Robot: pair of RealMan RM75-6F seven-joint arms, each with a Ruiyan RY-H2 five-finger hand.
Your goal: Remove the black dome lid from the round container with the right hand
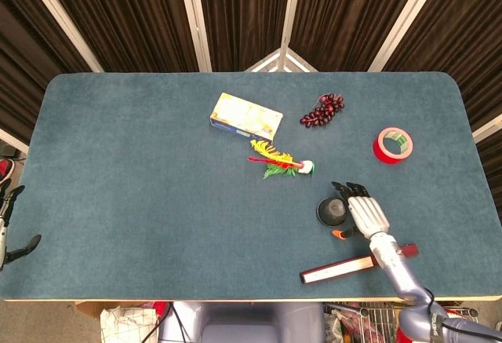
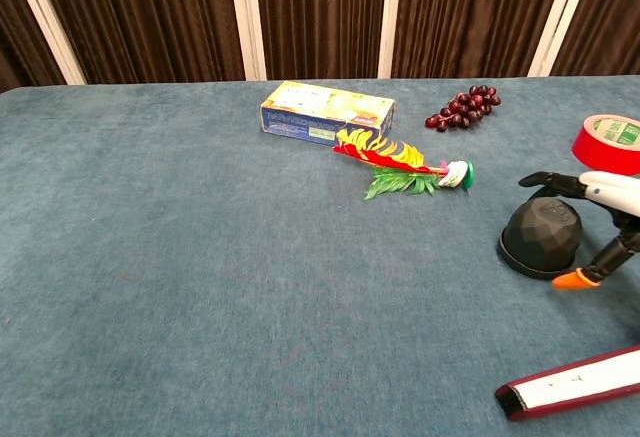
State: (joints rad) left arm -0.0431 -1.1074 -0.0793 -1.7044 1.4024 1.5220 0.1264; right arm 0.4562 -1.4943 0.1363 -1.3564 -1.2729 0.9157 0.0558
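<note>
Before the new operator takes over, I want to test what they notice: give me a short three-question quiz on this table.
1. True or false: the right hand already grips the black dome lid.
2. Which thing lies nearest the grapes? A) red tape roll B) yellow box C) long red box
3. Fill in: the lid sits on the round ____.

Key: 1 false, its fingers are spread beside the lid. 2 B. 3 container.
</note>
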